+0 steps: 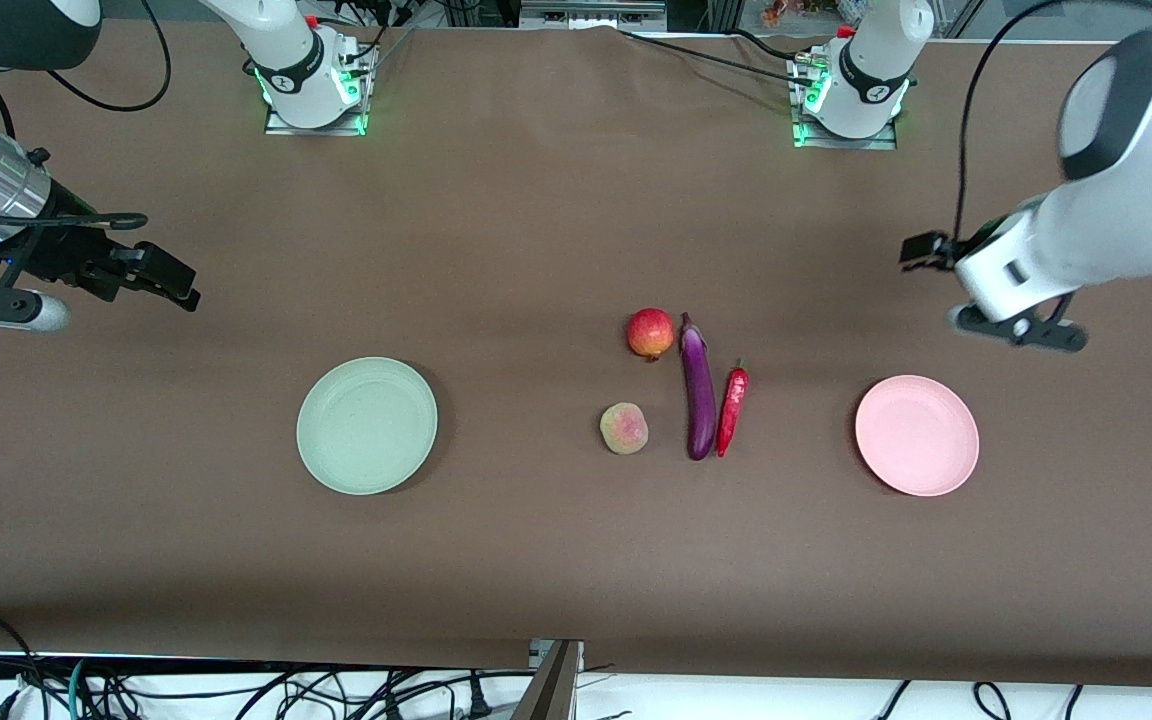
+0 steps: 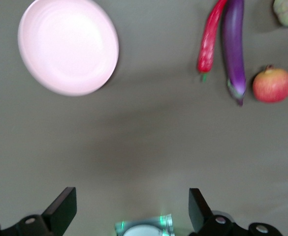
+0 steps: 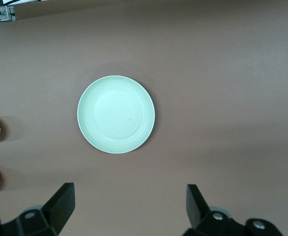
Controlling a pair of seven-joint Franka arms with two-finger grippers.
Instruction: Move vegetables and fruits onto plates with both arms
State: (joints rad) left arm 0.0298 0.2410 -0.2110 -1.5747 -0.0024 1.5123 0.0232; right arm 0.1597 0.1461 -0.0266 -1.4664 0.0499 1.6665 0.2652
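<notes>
Nothing moved yet: hovering w/ left gripper (image 2: 132,209) open near pink plate (image 1: 917,435), right gripper (image 3: 129,209) open near green plate (image 1: 367,425). Next: reaching for chili (image 1: 732,408), peach (image 1: 624,428).

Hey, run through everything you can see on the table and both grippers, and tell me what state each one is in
Green plate: empty.
Pink plate: empty.
Red fruit: on table, untouched.
Peach: on table, untouched.
Eggplant: lying flat beside chili pepper.
Left gripper: open, empty.
Right gripper: open, empty.
</notes>
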